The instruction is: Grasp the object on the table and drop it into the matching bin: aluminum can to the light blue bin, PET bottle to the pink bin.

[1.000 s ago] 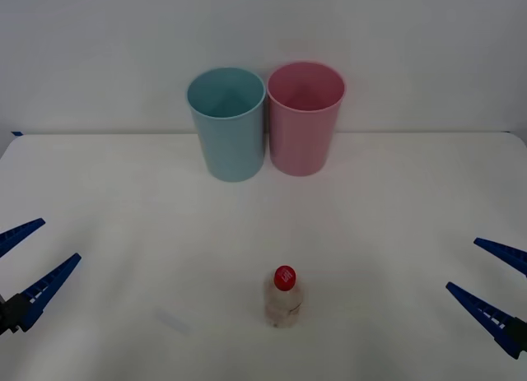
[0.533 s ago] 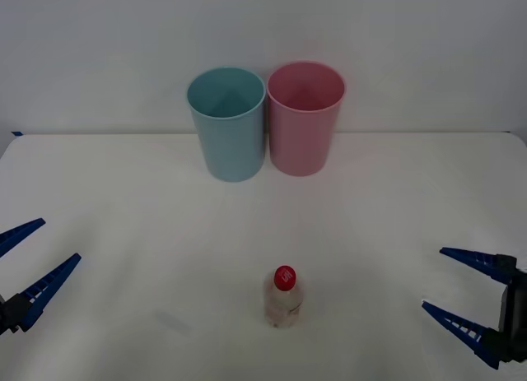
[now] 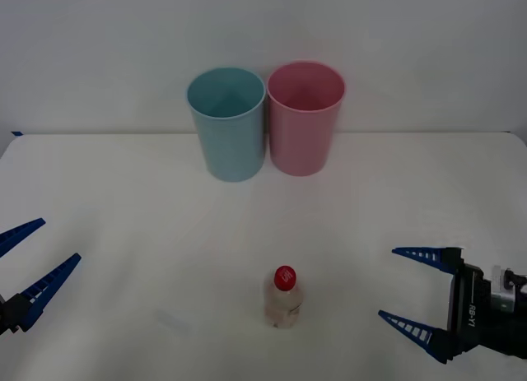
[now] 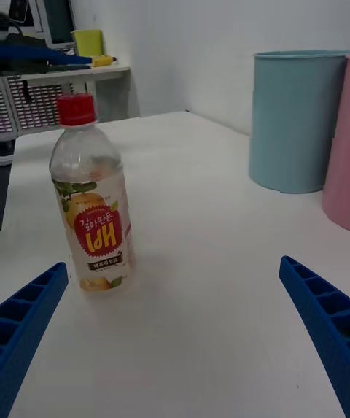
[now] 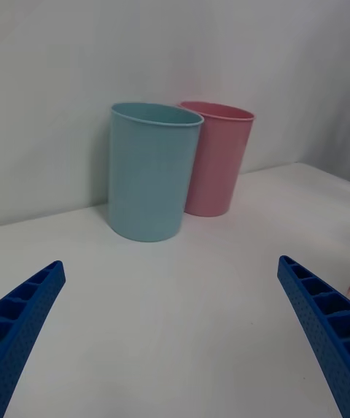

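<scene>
Moved nearer the PET bottle, right gripper gapes wide, empty.

Probably a lab or office test room: a plain white table against a bare wall, with a desk at its nine o'clock side.

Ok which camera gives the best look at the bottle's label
The right wrist view: the PET bottle stands upright and close, with its red cap and label print facing the camera. The front view sees the bottle from above, mostly the cap, with the label barely visible. The left wrist view faces the two bins instead.
</scene>
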Available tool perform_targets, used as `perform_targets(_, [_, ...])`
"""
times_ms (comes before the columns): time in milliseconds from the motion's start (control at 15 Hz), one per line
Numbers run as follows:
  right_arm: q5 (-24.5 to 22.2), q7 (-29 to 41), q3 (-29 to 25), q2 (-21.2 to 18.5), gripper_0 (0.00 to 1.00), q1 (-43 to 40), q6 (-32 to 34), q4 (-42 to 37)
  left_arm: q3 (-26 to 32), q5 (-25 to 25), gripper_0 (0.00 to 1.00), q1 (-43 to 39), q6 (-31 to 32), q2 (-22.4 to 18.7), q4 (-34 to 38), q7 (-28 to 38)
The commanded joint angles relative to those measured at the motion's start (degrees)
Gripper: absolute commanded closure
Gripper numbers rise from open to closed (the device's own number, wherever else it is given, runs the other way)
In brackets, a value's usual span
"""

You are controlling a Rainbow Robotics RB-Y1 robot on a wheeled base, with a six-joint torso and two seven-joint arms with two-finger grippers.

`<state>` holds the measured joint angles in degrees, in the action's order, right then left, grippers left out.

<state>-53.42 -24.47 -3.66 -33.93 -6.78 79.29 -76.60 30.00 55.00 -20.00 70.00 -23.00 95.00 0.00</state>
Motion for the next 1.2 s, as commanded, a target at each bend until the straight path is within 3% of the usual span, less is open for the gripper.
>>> perform_targets(67, [0.1, -3.4, 4.2, 0.0, 0.0, 1.8, 0.0, 1.4, 0.0, 0.0, 0.0, 0.0, 0.0, 0.0, 0.0, 0.0])
perform_targets(800, [0.3, -7.4, 15.7, 1.4, 0.0, 6.3, -5.7, 3.2, 0.0, 0.0, 0.0, 0.0, 0.0, 0.0, 0.0, 0.0])
perform_targets(1200, [-5.2, -8.1, 16.2, 6.9, 0.0, 7.6, -9.3, 3.2, 0.0, 0.0, 0.0, 0.0, 0.0, 0.0, 0.0, 0.0])
